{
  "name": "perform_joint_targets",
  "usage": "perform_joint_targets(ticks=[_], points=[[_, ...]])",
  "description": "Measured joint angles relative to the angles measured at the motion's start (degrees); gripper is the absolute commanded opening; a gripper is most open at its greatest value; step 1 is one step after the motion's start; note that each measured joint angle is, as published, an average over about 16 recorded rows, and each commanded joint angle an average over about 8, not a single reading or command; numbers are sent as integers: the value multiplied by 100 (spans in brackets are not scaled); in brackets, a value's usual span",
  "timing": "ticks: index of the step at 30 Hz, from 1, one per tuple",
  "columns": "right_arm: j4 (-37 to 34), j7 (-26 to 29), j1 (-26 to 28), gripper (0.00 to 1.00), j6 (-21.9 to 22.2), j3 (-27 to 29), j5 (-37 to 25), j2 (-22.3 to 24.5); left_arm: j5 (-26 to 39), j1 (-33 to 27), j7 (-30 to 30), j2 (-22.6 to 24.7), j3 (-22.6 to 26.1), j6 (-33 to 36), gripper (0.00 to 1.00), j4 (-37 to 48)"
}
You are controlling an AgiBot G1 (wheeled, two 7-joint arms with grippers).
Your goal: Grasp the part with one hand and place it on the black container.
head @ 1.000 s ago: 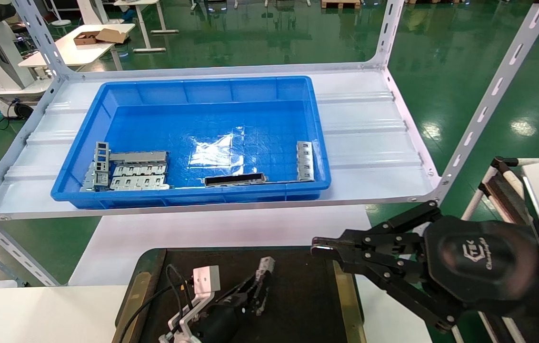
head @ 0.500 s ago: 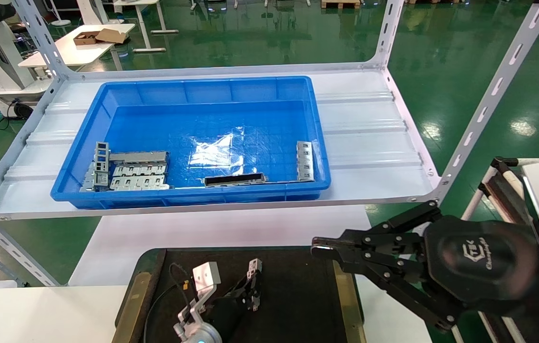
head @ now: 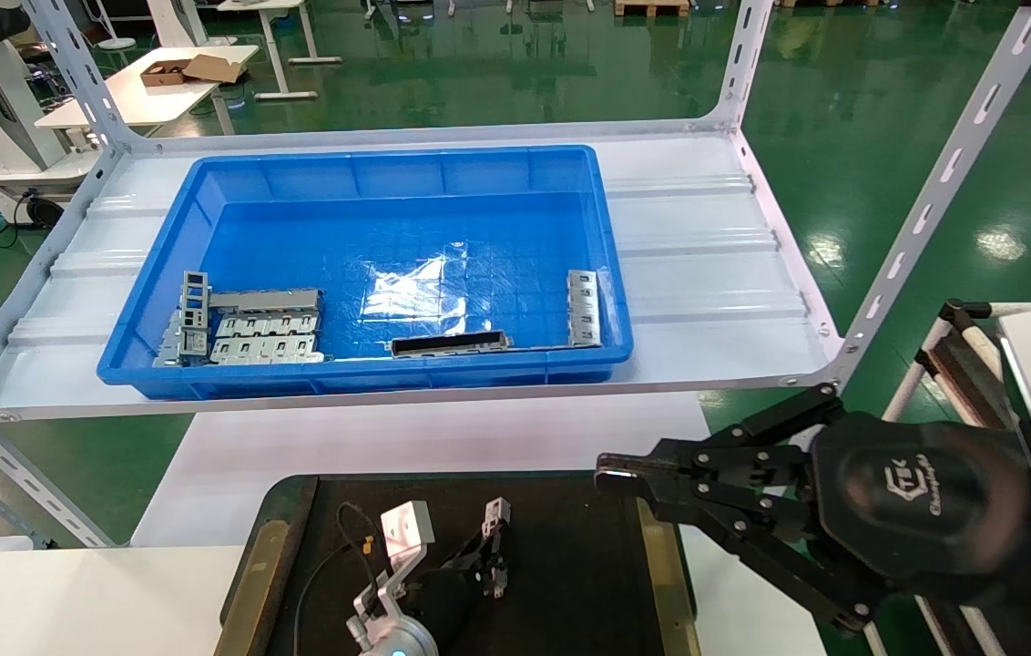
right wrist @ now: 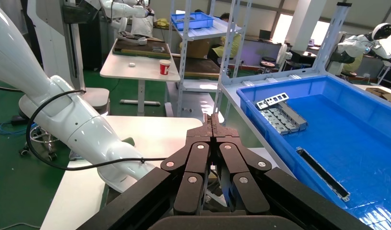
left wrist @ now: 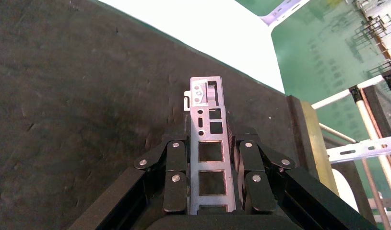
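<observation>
The part [left wrist: 210, 143], a narrow silvery bar with square cutouts, is held lengthwise between my left gripper's [left wrist: 210, 139] fingers, its far end sticking out ahead. In the head view the left gripper [head: 490, 547] holds the part [head: 498, 513] low over the middle of the black container [head: 570, 565], whose dark matte surface fills the left wrist view [left wrist: 78, 96]. I cannot tell whether the part touches it. My right gripper [head: 611, 474] is shut and empty, parked beyond the container's right side; it also shows in the right wrist view [right wrist: 213, 120].
A blue bin [head: 388, 173] sits on the white shelf behind the container. It holds grey slotted plates [head: 251, 328] at its left, a dark channel bar [head: 450, 343] at the front and another silvery bar [head: 583, 308] at the right. Shelf posts [head: 934, 191] stand at the sides.
My left gripper with the part has sunk a little toward the black container and turned slightly. The right arm has not moved.
</observation>
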Motion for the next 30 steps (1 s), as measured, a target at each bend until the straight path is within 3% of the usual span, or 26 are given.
perform_joint_targets(ticks=[1, 3, 8, 9, 11, 22, 30], points=[[0, 0, 0, 5, 0, 0, 0, 0, -14, -5, -12, 0, 36, -20, 0, 5], [0, 0, 0, 29, 0, 0, 0, 0, -43, -15, -40, -1, 102, -56, 7, 18], [0, 0, 0, 91, 0, 0, 0, 0, -105, -44, -116, 0, 248, -128, 69, 57], [0, 0, 0, 99, 0, 0, 0, 0, -115, -51, -132, -1, 275, -140, 82, 65], [0, 0, 0, 100, 0, 0, 0, 0, -132, -66, -162, -3, 326, -160, 100, 76], [0, 0, 0, 100, 0, -1, 0, 0, -7, -107, -303, -127, 453, -112, 100, -123], [0, 0, 0, 100, 0, -1, 1, 0, 375, -15, -317, -600, 296, 319, 100, -803]])
